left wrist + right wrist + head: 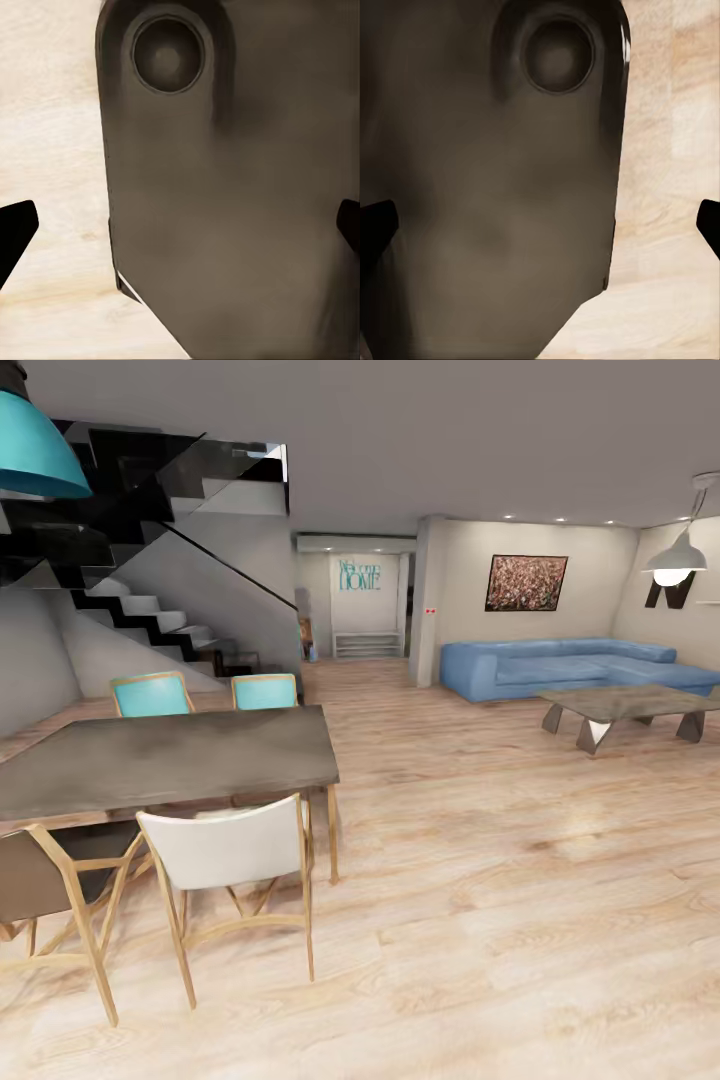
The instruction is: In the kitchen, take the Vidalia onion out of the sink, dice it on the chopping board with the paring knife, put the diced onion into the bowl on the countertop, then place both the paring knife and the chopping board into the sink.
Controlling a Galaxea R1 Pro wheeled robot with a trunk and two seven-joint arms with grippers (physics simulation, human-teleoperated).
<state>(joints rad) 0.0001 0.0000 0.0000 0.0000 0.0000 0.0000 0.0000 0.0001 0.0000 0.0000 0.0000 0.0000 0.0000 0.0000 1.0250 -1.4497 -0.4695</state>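
I am in a living and dining room; the sink, onion, chopping board, paring knife, bowl and countertop are out of view. In the left wrist view my left gripper (182, 229) is open, its dark fingertips (15, 234) at the picture's two sides. Between them lies a dark grey rounded part of the robot's own body (225, 187) above the light wood floor (52, 150). The right gripper (542, 225) is open too, with nothing between its fingertips (375, 225), over a like grey body part (495, 187).
A dark dining table (170, 755) stands at the left with a white chair (225, 850), a brown chair (50, 880) and two turquoise chairs (150, 693). Behind it rises a staircase (150, 615). A blue sofa (560, 665) and coffee table (625, 705) are far right. Wood floor (480, 880) stretches ahead toward a hallway (360, 620).
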